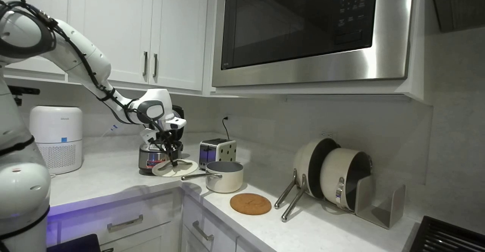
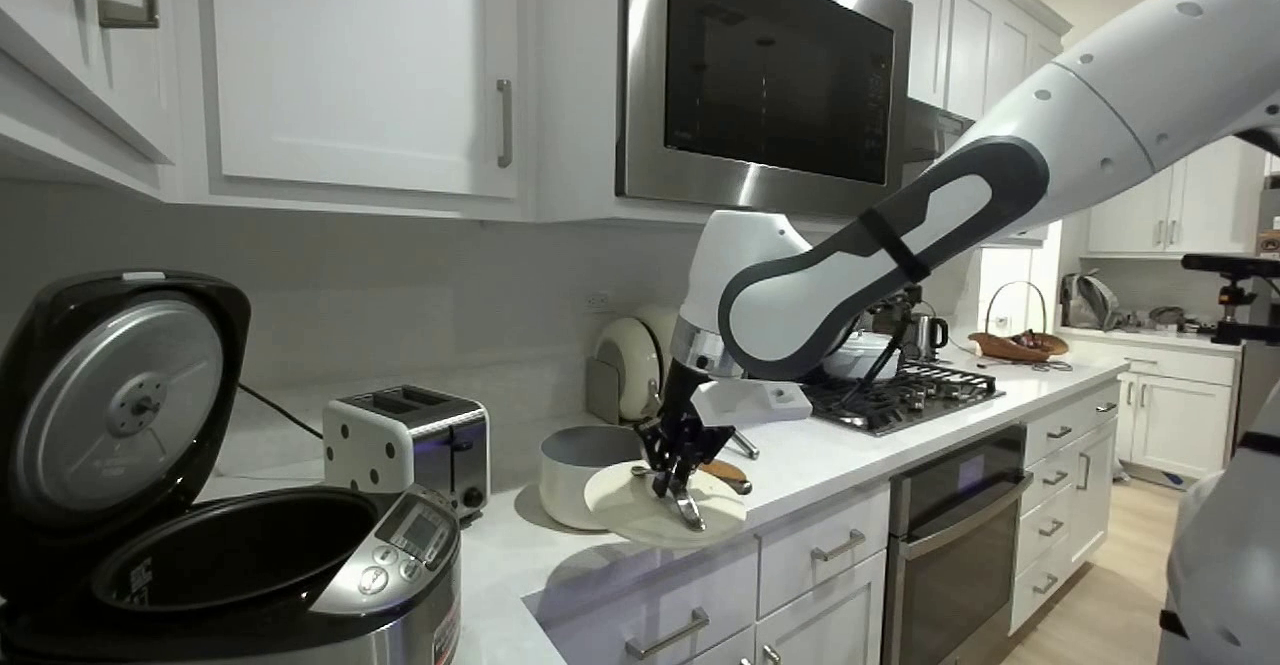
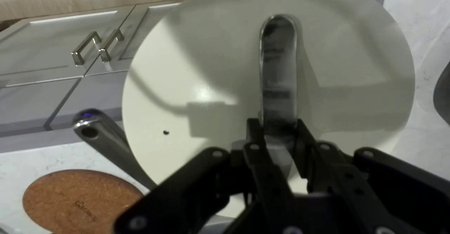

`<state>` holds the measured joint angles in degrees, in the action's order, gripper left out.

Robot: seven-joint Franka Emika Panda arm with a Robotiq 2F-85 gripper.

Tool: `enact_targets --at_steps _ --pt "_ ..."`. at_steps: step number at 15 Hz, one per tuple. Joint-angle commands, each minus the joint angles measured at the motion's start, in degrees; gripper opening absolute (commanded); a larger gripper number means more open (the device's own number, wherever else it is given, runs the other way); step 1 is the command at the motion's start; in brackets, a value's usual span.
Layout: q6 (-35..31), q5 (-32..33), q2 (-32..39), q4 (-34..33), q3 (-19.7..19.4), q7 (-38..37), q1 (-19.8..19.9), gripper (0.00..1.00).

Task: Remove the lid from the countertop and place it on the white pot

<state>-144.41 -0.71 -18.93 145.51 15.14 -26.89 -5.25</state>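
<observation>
white kitchen countertop (image 1: 102,170), microwave (image 1: 299,21) overhead, cork mat (image 1: 250,204) near pot (image 1: 227,179), gripper (image 3: 277,126) (jaws clamped on lid (image 3: 232,79) by handle (image 3: 279,72))

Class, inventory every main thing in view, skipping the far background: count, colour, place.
lid: 1, cream, in gripper
pot: 1, white, on countertop
cork mat: 1, brown, beside pot
toaster: 1, spotted white, near pot
rice cooker: 1, mostly black, countertop
perforated appliance: 1, white, countertop
racked cookware: at least 2, cream, countertop
microwave: 1, silver-black, above countertop
cooktop: 1, black, countertop
oven: 1, dark, below countertop
cabinets: several, white, above and below
robot arm: 1, white, over countertop
gripper: 1, black, gripping lid
</observation>
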Motion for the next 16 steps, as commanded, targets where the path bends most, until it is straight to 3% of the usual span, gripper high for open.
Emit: enact_targets --at_steps 1,10,16 --pt "-0.7 2.9 1.0 -3.4 1.5 -3.4 1.3 0.06" --pt "-7.2 11.8 6.8 -5.8 1.4 -4.8 3.7 0.06" --pt "-9.0 14.6 13.5 -11.9 -0.7 -5.2 4.0 0.06"
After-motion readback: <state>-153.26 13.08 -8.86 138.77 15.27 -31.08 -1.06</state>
